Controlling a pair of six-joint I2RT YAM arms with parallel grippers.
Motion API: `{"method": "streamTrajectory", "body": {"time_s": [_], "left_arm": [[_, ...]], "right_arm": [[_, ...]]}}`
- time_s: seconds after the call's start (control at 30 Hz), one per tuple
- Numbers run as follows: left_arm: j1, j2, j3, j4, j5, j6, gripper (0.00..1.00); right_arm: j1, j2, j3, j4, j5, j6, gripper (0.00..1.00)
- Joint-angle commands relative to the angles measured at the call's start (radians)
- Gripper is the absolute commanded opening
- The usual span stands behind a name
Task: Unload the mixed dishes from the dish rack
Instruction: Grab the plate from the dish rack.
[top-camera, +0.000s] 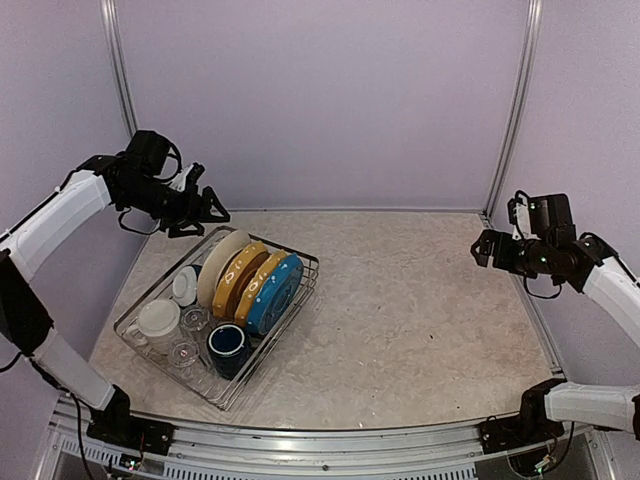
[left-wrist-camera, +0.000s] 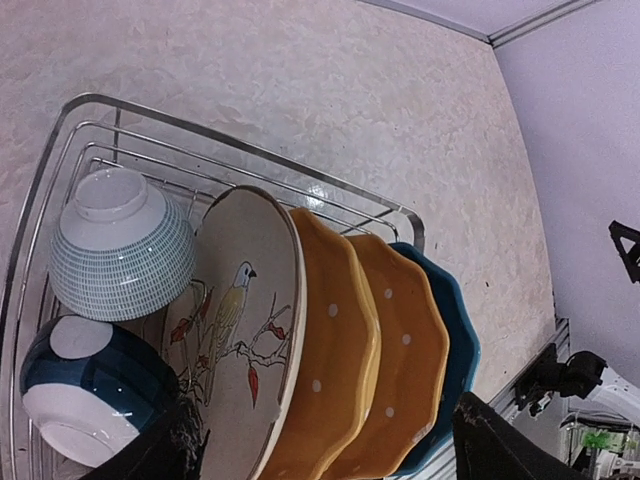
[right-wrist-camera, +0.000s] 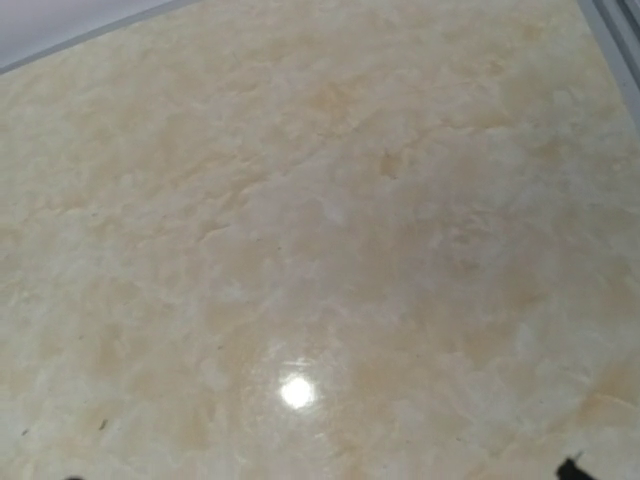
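Note:
The silver wire dish rack (top-camera: 300, 262) sits left of centre. Standing in it are a cream plate (top-camera: 222, 262), two yellow dotted plates (top-camera: 242, 278) and a blue plate (top-camera: 278, 295). It also holds a navy mug (top-camera: 228, 345), a cream mug (top-camera: 158, 320), clear glasses (top-camera: 185, 353) and a small bowl (top-camera: 185, 285). My left gripper (top-camera: 205, 218) is open and empty, above the rack's far corner. In the left wrist view its fingers (left-wrist-camera: 500, 450) straddle the bird-painted cream plate (left-wrist-camera: 235, 320), the yellow plates (left-wrist-camera: 335, 360) and the blue plate (left-wrist-camera: 462, 340) from above. My right gripper (top-camera: 482, 250) is open and empty, high at the right.
In the left wrist view a teal-and-white bowl (left-wrist-camera: 120, 250) and a dark blue-and-white bowl (left-wrist-camera: 85, 390) lie upside down beside the cream plate, inside the rack rim (left-wrist-camera: 250, 155). The right wrist view shows only bare marbled tabletop (right-wrist-camera: 320, 240). Purple walls close in the back and sides.

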Motion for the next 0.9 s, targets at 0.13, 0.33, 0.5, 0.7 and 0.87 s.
{"method": "streamTrajectory", "body": {"time_s": [0.13, 0.33, 0.5, 0.7, 0.87], "left_arm": [[0.016, 0.144, 0.058, -0.064, 0.083, 0.051, 0.7], [0.018, 0.221, 0.068, -0.074, 0.143, 0.077, 0.55], [0.018, 0.249, 0.072, -0.075, 0.136, 0.109, 0.44], [0.022, 0.28, 0.076, -0.068, 0.173, 0.127, 0.32], [0.022, 0.291, 0.078, -0.066, 0.193, 0.129, 0.24]], "right_arm": [[0.01, 0.006, -0.031, 0.02, -0.144, -0.101, 1.0], [0.011, -0.009, -0.057, 0.085, -0.239, -0.137, 1.0], [0.011, -0.039, -0.067, 0.113, -0.249, -0.142, 1.0], [0.011, -0.028, -0.076, 0.11, -0.242, -0.141, 1.0], [0.011, -0.017, -0.076, 0.114, -0.244, -0.135, 1.0]]}}
